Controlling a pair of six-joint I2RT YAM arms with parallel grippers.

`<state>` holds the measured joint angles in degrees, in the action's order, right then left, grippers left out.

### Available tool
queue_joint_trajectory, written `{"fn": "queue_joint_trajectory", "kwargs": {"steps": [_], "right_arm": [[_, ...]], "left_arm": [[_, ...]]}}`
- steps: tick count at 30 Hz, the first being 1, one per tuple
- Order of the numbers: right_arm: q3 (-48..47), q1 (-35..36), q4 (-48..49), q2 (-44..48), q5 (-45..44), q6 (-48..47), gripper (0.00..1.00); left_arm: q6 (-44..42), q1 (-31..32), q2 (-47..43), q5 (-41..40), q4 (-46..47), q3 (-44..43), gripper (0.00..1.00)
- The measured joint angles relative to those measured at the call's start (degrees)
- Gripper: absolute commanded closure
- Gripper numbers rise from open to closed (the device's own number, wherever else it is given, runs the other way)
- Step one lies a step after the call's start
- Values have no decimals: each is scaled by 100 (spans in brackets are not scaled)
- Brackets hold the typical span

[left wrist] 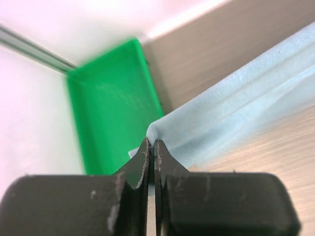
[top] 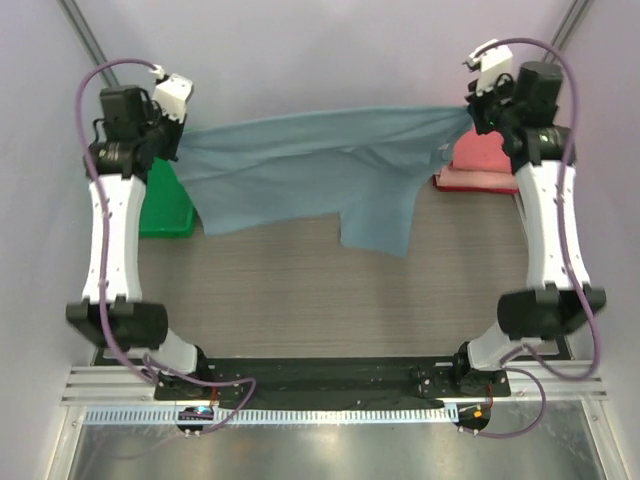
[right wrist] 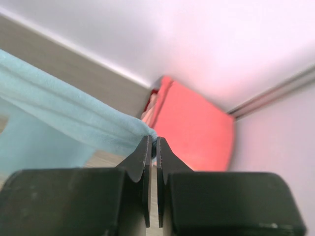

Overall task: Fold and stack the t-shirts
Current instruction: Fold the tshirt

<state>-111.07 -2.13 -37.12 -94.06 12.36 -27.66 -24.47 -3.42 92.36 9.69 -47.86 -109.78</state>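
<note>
Blue shirt (top: 310,160) stretched between the two tools, above the counter (top: 300,290).
Left tool (left wrist: 151,147) clenches one end by the green tray (left wrist: 108,108); right tool (right wrist: 152,145) clenches the other beside the red shirts (right wrist: 197,128).

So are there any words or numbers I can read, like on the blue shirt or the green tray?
No text can be read anywhere.
The blue-grey t-shirt shows a small pale print or label, too small to read here, and the green tray and the coral-red folded shirts are plain.
</note>
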Motion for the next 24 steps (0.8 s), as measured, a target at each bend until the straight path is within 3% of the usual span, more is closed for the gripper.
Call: {"fn": "queue_joint_trajectory", "kwargs": {"steps": [5,10,17,21,24], "right_arm": [[745,-35,96,2083,-76,-4,99],[876,-35,-330,3609,-74,-131,99],[-212,-37,-1104,4911,-44,-538,99],[-660,-35,-1082,5071,-28,-728,99],[-352,-35,-1003,5073,48,-859,99]], "left_arm": [[-87,-11,-2059,-44,280,1355,100],[-269,-11,-3565,-188,254,2122,100],[-553,-11,-5117,-411,201,1827,100],[-605,-13,-5300,-402,260,1353,100],[-619,-15,-5226,-361,264,1462,98]]}}
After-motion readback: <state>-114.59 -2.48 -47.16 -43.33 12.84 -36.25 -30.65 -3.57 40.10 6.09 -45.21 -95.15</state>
